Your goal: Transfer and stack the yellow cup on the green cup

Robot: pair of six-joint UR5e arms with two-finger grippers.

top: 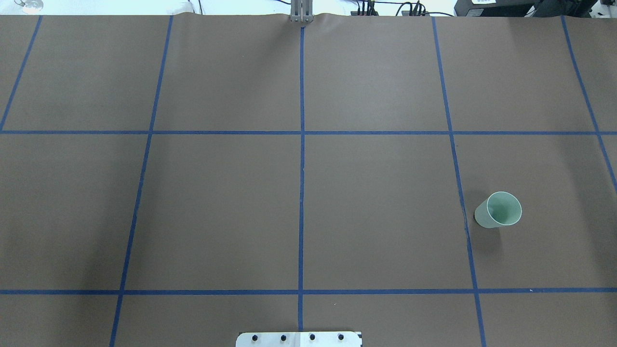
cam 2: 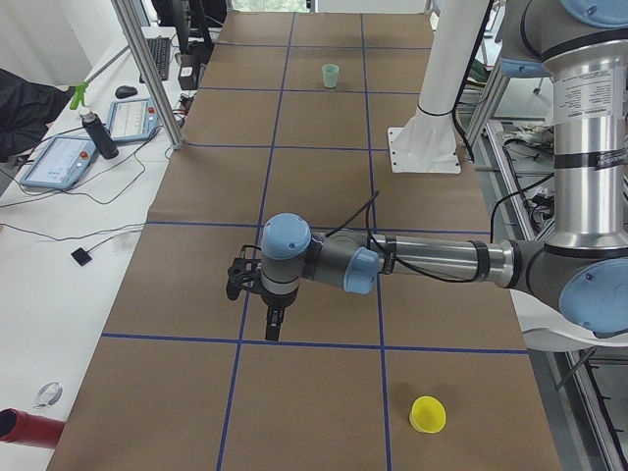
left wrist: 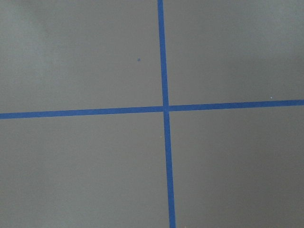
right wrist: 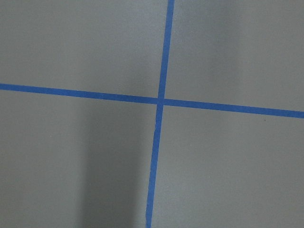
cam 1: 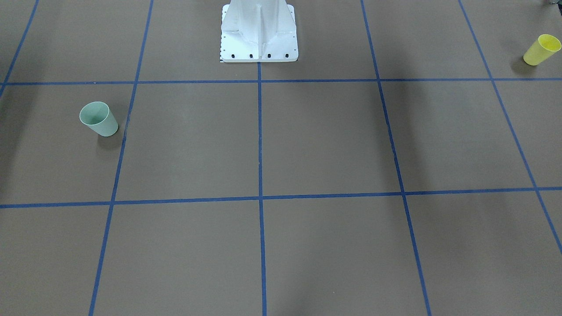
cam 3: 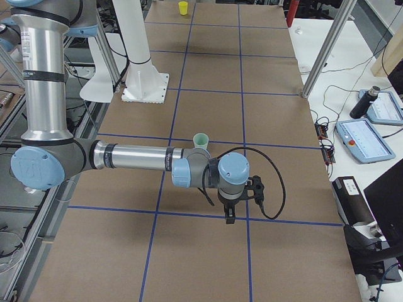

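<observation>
Closest to the lens in both wrist views: bare brown table (left wrist: 85, 166), crossed by blue tape (left wrist: 164, 71) and nothing more. Same table laid out as a full grid in the front-facing and overhead views, neither catching any arm. Only from the table's ends: left arm (cam 2: 432, 260) stretched low and level across the surface, right arm (cam 3: 132, 156) likewise. Left gripper (cam 2: 271, 332) pointing straight down well above the table, clear of both cups and empty; released or clenched, cannot tell from this angle. Right gripper (cam 3: 230, 217) in the same downward pose over a tape line, also empty, released or clenched equally impossible to judge. White base (cam 1: 259, 35) bolted at the robot's edge of the table, midway along. Green cup (top: 499, 210) upright and mouth up on the robot's right half, just beside a tape line, seen in all four fixed views. Yellow cup (cam 1: 541, 50) upright at the robot's left end, near the robot's edge, well apart from the green one; caught by the front-facing and both side views only. Pendant screens (cam 2: 59, 162) on the side bench, lettering too small to read.
</observation>
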